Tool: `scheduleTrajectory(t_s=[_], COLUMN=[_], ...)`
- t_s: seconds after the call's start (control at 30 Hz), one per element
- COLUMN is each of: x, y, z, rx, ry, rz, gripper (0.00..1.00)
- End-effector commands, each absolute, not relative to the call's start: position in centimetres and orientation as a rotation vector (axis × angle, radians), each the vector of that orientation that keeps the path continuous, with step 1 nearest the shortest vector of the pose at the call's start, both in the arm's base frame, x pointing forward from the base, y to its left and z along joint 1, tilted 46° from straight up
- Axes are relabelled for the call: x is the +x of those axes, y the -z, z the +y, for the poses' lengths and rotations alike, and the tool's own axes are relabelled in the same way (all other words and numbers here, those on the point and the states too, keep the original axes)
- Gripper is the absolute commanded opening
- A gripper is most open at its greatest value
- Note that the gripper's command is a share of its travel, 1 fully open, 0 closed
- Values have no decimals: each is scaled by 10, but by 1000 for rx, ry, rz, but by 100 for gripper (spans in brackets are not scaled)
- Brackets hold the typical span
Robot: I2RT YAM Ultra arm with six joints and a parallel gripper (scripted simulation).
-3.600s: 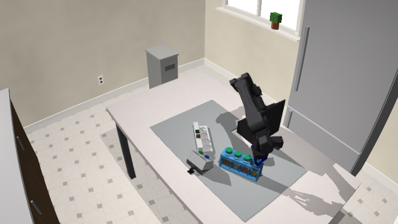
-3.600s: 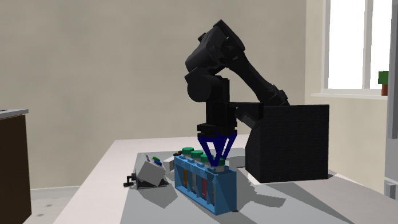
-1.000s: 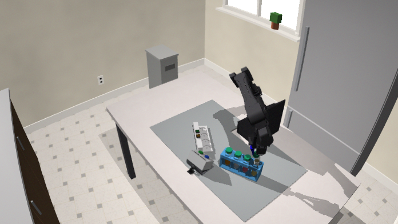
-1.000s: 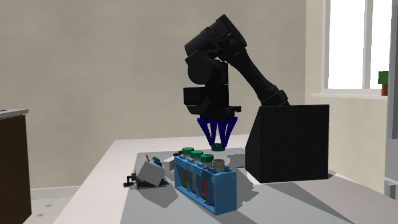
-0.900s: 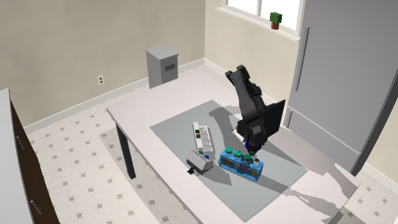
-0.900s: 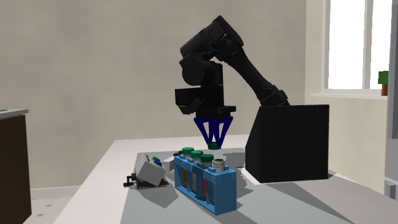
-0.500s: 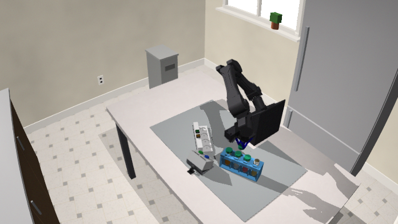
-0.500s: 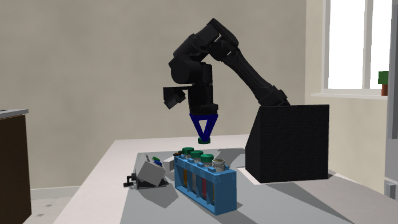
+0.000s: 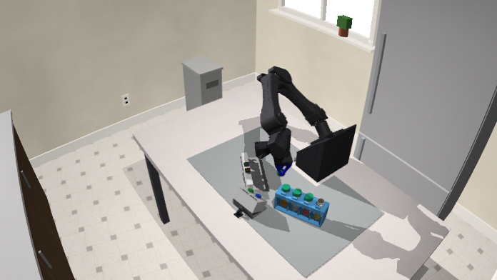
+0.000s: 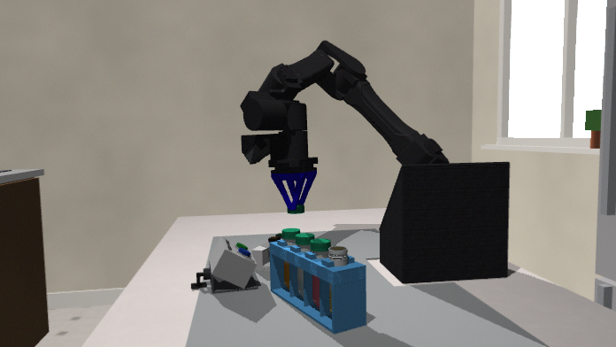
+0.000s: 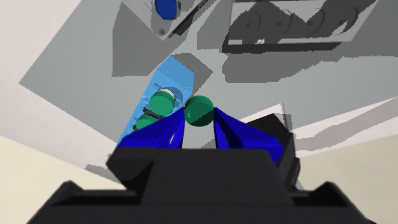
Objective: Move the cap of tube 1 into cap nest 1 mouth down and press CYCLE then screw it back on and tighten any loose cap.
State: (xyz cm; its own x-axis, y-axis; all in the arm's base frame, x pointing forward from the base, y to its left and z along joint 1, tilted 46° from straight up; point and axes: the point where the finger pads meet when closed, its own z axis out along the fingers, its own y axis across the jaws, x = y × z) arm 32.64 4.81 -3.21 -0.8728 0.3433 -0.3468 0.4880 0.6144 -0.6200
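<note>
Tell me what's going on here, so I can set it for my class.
A single black arm holds a green screw cap between its blue fingers, high above the table. The cap came from the blue decapping station, where one tube stands open and three are capped. The cap tray has no cap in it yet.

Decapping station (image 10: 341, 288) set on the counter (image 10: 146, 292), key console (image 10: 232, 267) beside it, cap tray (image 9: 258, 175) behind, cap (image 10: 299, 209) held in the hand (image 10: 296, 208) above.
</note>
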Motion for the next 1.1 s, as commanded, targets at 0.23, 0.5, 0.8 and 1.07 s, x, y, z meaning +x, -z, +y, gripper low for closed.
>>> scheduleTrajectory(t_s=[0.23,0.5,0.8,1.07], x=[345,355,355,356], y=[-21,-52,-45,-24], z=[5,-23,-31,-52], rx=[641,641,640,640], ry=[1105,1106,1106,1106], rz=[2635,2634,2634,2634], gripper=[0,0,0,0])
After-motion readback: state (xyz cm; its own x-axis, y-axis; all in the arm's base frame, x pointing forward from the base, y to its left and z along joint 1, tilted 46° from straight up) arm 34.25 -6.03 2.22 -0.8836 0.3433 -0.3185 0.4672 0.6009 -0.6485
